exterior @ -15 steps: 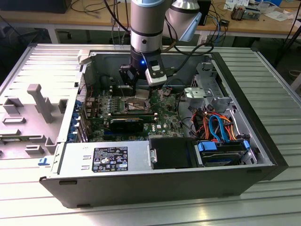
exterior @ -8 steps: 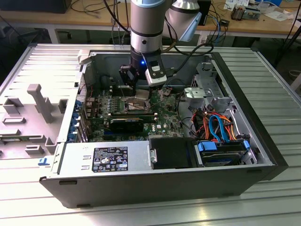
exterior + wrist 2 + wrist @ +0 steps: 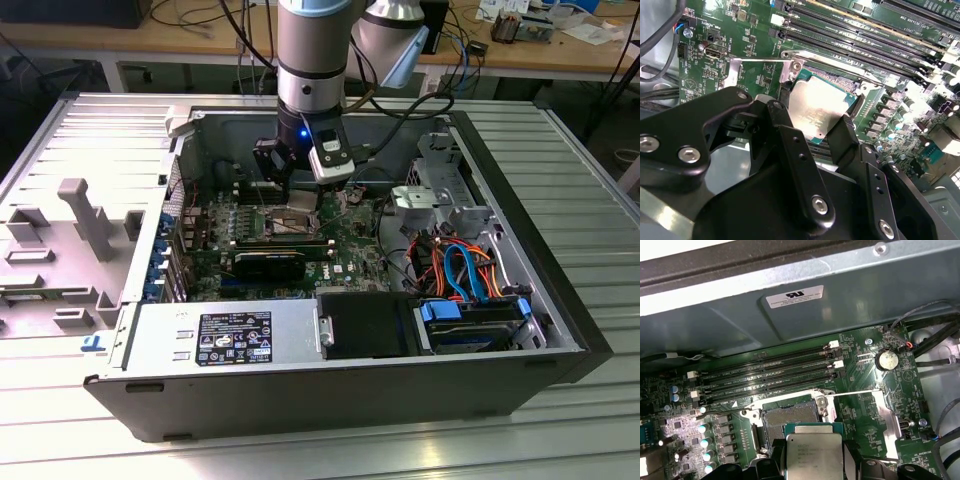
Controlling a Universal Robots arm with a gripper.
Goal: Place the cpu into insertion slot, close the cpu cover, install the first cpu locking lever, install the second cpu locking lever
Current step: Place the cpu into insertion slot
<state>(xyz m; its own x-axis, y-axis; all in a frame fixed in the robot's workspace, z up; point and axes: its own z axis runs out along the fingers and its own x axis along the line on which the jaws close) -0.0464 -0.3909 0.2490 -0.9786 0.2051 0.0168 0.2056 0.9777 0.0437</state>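
Observation:
My gripper (image 3: pixel 297 188) is shut on the cpu (image 3: pixel 814 452), a flat silvery square chip on a green carrier edge, gripped by two opposite sides between black fingers (image 3: pixel 785 132). The cpu (image 3: pixel 817 107) hangs just above the green board, partly over the insertion slot (image 3: pixel 787 416), whose dark recess with a silvery rim shows past the chip's far edge. A silvery metal plate, the cpu cover (image 3: pixel 886 415), stands swung away beside the socket. A thin locking lever (image 3: pixel 762 60) sticks out from the socket corner. In the exterior view the gripper hangs inside the open computer case over the board's middle.
Long black memory slots (image 3: pixel 765 370) run just beyond the socket, with the grey case wall (image 3: pixel 790 315) behind them. A coin battery (image 3: pixel 885 360) and a row of capacitors (image 3: pixel 705 440) flank the socket. A graphics card (image 3: pixel 270 262), power supply (image 3: pixel 220 335) and cabled drive (image 3: pixel 470 320) fill the case's near side.

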